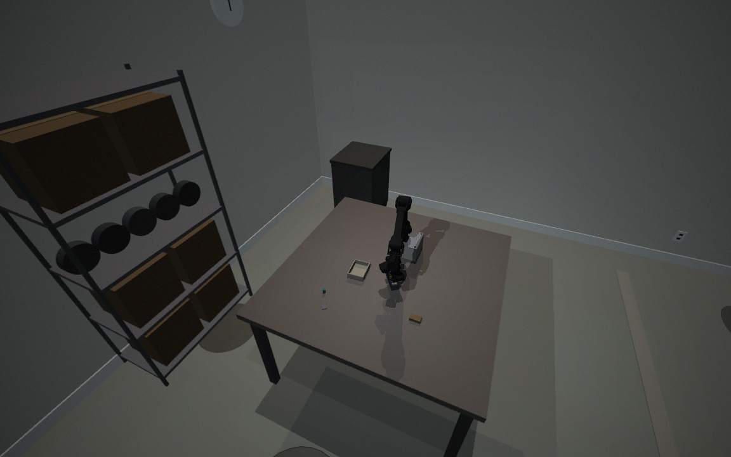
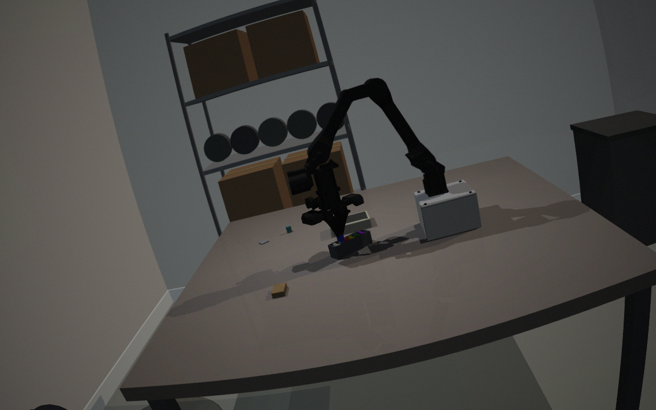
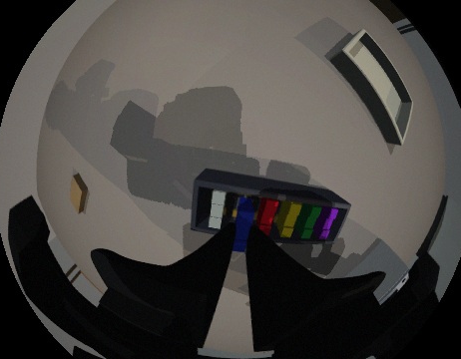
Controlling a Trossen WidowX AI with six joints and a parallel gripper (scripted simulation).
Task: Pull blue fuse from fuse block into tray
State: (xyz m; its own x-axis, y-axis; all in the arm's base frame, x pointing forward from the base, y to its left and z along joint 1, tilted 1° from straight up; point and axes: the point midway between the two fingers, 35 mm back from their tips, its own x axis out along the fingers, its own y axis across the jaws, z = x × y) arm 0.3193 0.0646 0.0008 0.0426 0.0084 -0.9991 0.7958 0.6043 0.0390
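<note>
Blue fuse (image 3: 242, 227) sitting pinched between hand (image 3: 238, 241) fingertips, directly above fuse block (image 3: 270, 187), second position from white end. Hand gripping narrow on fuse, pointing down. Red, yellow, green, purple fuses standing in block alongside. Tray (image 3: 377, 83) lying well apart on surface (image 2: 422, 285). Arm (image 2: 396, 119) arching over from grey base box (image 2: 450, 216).

A high, far corner view and a low, nearer side view share the desk (image 1: 459, 341); the wrist camera looks straight down.
</note>
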